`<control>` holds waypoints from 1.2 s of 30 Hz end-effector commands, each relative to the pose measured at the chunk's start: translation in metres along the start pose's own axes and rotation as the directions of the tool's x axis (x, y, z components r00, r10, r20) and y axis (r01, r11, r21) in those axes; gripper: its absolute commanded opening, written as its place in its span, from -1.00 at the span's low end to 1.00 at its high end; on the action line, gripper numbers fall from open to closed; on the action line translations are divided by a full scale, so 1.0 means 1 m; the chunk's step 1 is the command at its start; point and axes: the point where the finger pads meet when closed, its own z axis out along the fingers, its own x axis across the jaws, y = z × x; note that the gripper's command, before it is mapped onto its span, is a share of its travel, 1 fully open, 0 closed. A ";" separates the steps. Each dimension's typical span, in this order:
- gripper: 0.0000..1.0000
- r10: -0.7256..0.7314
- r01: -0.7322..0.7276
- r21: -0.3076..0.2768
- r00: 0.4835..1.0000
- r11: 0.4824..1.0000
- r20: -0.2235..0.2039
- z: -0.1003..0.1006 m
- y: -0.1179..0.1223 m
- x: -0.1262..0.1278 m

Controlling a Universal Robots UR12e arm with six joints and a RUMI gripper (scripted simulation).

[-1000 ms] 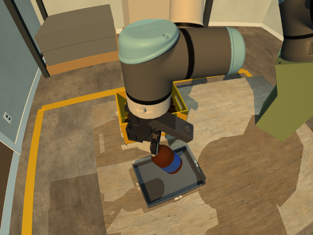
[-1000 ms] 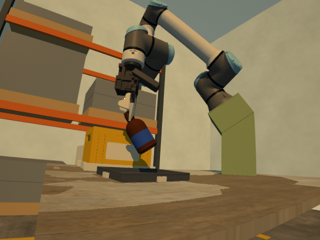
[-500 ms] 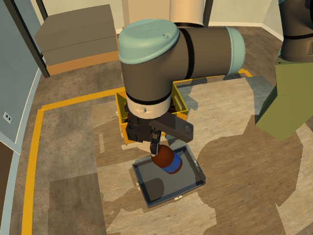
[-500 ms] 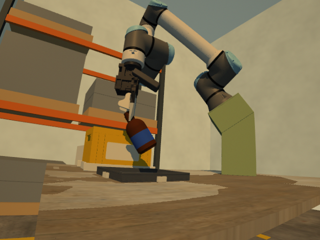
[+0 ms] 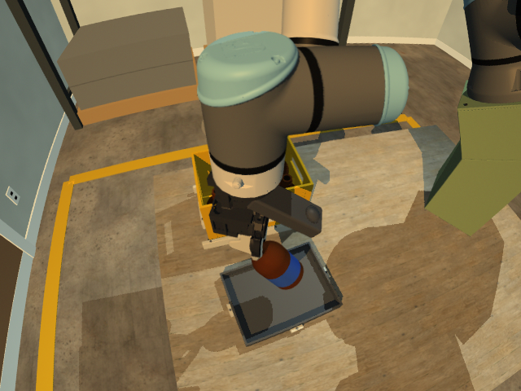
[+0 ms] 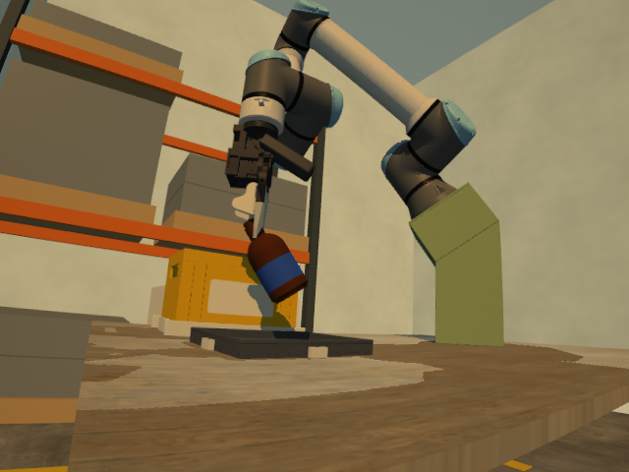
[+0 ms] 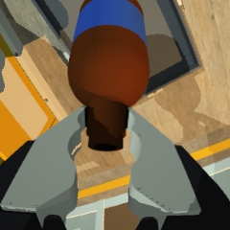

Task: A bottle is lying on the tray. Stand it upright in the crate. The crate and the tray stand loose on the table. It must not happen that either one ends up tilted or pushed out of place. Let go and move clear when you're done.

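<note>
In the exterior view, the crate (image 5: 206, 218) (image 6: 183, 284) (image 7: 24, 86) stands leftmost, level on the table (image 5: 420, 273) (image 6: 355, 421) (image 7: 211, 38). From the top, a brown neck (image 5: 286, 180) shows inside it; the arm hides much of the interior, so which slot is free cannot be told. The descent should be lined up over a free slot, well inside the walls, and kept slow and vertical, since a base that catches a wall or a neighbour could tilt or shove the loose crate.

Next comes the gripper (image 5: 256, 252) (image 6: 257, 231) (image 7: 106, 108), closed on the bottle's neck, a finger on either side. That grip should be kept firm, and the wrist turned smoothly; a jerk could let the heavy body swing about the neck.

The bottle (image 5: 278, 265) (image 6: 276, 264) (image 7: 110, 62) hangs in the air above the tray, leaning, its base down and to the right. It needs bringing upright before it enters the crate, with its base carried above the rim.

The tray (image 5: 293, 323) (image 6: 274, 349) (image 7: 184, 35) reaches farthest right, flat and apart from the bottle. The lift appears done; good height before any sideways travel would spare its edge a knock.

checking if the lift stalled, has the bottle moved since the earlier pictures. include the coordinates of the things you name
No, no visible shift: the bottle (image 5: 273, 262) (image 6: 276, 266) (image 7: 110, 67) hangs tilted above the tray (image 5: 292, 327) (image 6: 305, 348) (image 7: 189, 45), in the same place over it as in both earlier exterior views.
</note>
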 end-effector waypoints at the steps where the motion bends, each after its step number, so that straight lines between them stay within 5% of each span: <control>1: -1.00 0.000 0.000 -0.001 1.000 1.000 -0.001 -0.001 0.000 0.000; 36: -1.00 -0.212 0.212 -0.001 0.977 0.977 -0.001 -0.001 0.000 0.000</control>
